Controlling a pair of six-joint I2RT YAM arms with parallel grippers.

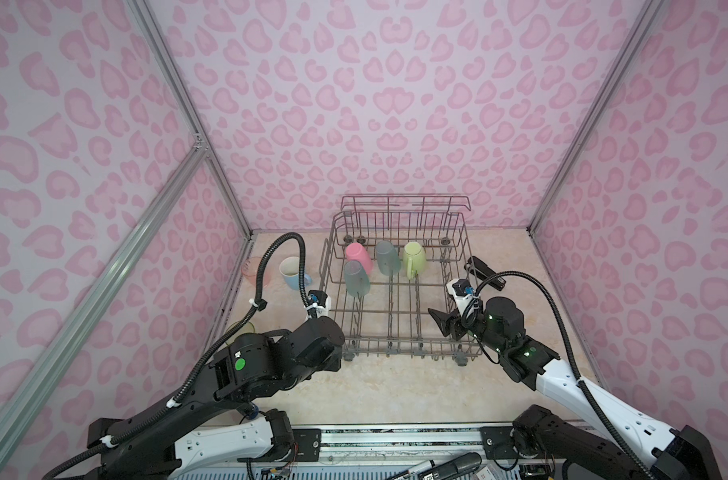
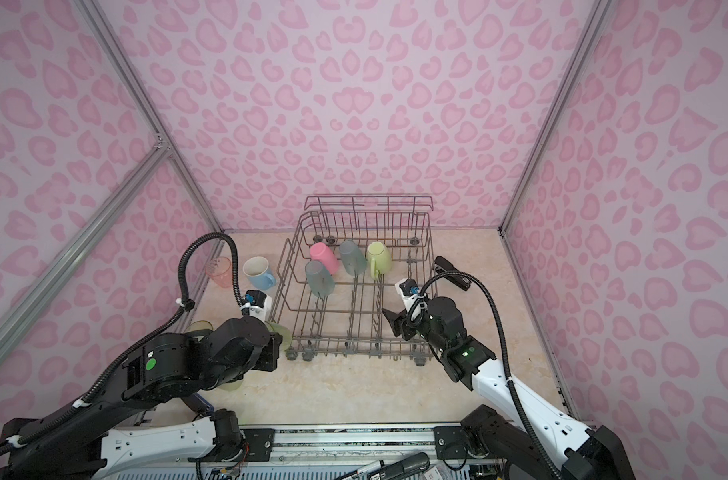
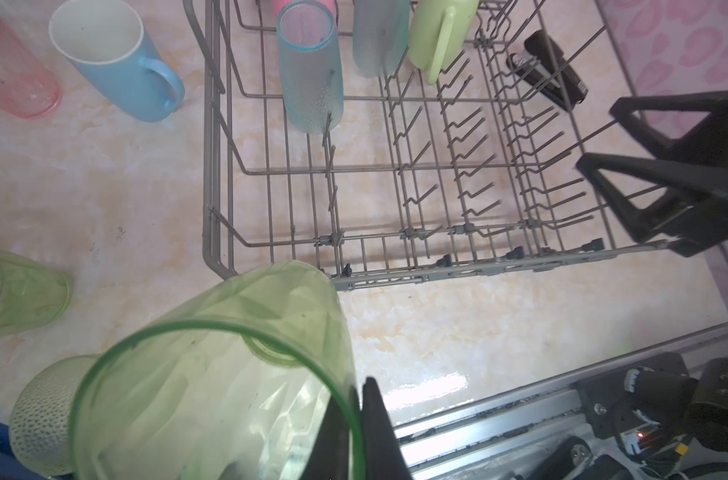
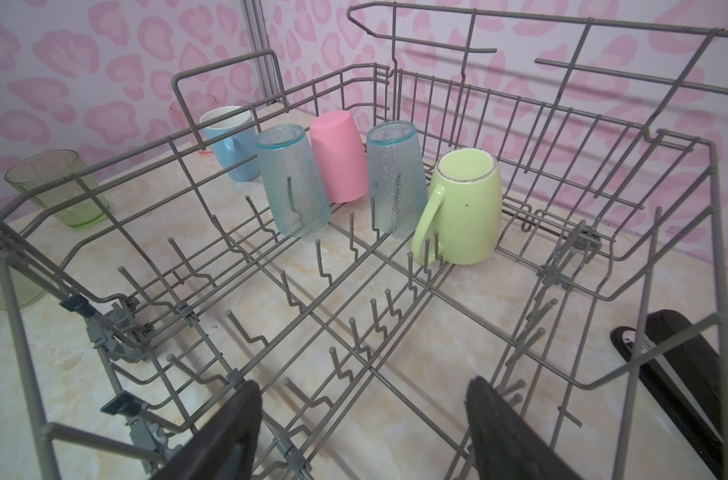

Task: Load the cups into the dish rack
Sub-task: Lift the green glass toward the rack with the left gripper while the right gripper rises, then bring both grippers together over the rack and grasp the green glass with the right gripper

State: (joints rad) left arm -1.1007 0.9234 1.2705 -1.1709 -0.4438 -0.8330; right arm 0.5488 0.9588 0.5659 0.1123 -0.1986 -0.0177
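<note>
A clear green tumbler point(image 3: 212, 374), tilted, is pinched at its rim by the closed left end effector point(image 3: 358, 419), just outside the near left corner of the grey wire dish rack point(image 1: 399, 348). There are nine cups in all. Four lean upside down at the rack's back: pink tumbler point(image 1: 359, 255), front teal tumbler point(image 1: 356, 278), back teal tumbler point(image 1: 387, 257) and light-green mug point(image 1: 414, 257). Four sit on the tabletop point(image 1: 395, 390) to its left: light-blue mug point(image 1: 291, 272), salmon tumbler point(image 1: 252, 270), second green tumbler point(image 3: 21, 291) and dimpled pale-green cup point(image 3: 42, 415). The right end effector point(image 4: 362, 386) gapes empty over the rack's near right side.
</note>
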